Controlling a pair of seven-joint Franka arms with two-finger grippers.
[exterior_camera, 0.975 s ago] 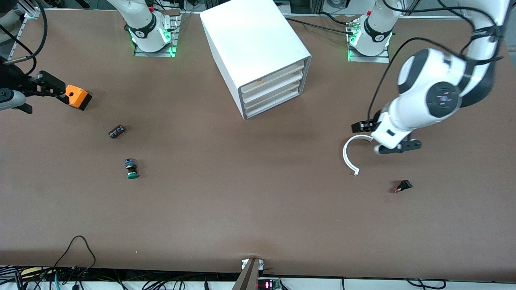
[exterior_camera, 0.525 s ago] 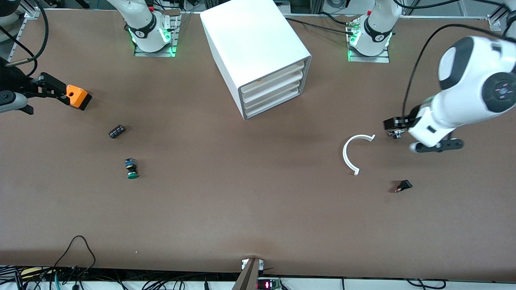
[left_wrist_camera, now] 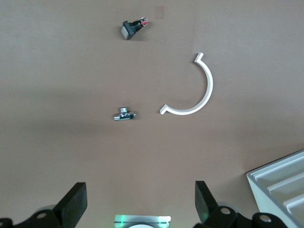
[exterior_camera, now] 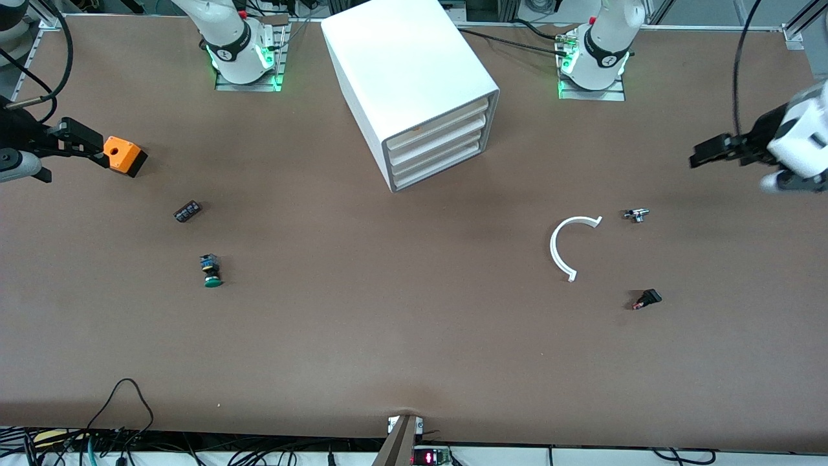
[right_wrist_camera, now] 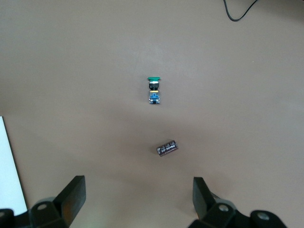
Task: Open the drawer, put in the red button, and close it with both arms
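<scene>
A matte brown table [exterior_camera: 388, 336] fills the front view. Black cables [exterior_camera: 126, 395] trail along its edge nearest the camera, and the two arm bases glow green at the top. The big white cabinet [exterior_camera: 407, 71] stands between the bases, turned at an angle. The drawer [exterior_camera: 436, 137], second of its four fronts, sits flush with the others.

Toward the left arm's end lie a white curved strip [exterior_camera: 555, 249], a small metal part [exterior_camera: 636, 214] just beside it, and a small black part with a red end [exterior_camera: 647, 299] nearer the camera. Toward the right arm's end lie an orange box [exterior_camera: 126, 157], a small black cylinder [exterior_camera: 187, 211] and a green-capped button [exterior_camera: 211, 270].

The left gripper [exterior_camera: 702, 155] hangs over the table's edge at its own end – jaws spread wide and empty in the left wrist view [left_wrist_camera: 137, 204]. The right gripper [exterior_camera: 90, 144] hovers by the orange box, jaws likewise released [right_wrist_camera: 135, 199].

Both arms are cut off by the frame edges. The red button is the small black part with the red end – the drawer interiors are hidden
</scene>
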